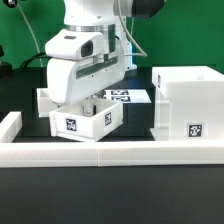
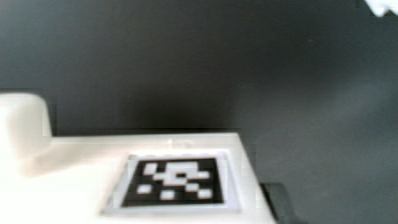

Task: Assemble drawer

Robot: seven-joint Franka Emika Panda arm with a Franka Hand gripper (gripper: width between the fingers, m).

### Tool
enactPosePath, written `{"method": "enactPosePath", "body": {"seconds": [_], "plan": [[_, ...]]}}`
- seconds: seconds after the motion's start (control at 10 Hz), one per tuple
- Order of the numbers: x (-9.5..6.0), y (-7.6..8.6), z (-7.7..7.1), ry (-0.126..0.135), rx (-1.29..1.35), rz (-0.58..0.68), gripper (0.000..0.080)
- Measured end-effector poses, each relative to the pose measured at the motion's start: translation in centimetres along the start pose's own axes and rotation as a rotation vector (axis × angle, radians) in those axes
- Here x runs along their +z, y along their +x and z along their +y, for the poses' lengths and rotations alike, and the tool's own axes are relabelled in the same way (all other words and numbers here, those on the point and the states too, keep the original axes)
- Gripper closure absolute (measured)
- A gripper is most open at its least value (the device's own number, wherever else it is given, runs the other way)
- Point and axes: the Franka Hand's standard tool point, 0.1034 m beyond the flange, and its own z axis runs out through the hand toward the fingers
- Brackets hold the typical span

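exterior view: a white panda arm (image 1: 85,60) reaches down over a small tagged tray (image 1: 85,122) at 8 o'clock on the dark worktop (image 1: 110,195). its fingers are partly hidden behind its own body, but they are narrow, nearly closed. the tall box-shaped housing (image 1: 190,100) stands at 3 o'clock. a long low rail (image 1: 110,152) lies at 6 o'clock. wrist view: a blurred white tagged surface (image 2: 89,165), with a rounded white knob (image 2: 18,130) on it.

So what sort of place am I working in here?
Probably a robotics lab bench: a black table, a green backdrop behind it, and white plastic parts like the box carrying square tags.
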Motion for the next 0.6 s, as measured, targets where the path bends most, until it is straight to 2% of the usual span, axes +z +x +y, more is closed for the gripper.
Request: {"method": "enactPosePath", "body": {"seconds": [0.2,0.6], "plan": [[-0.21,0.61,0.29,-0.022,-0.218,-0.022,0.0756],[-0.03,-0.14,0.39,-0.019,-0.398,-0.038,0.0755]]}}
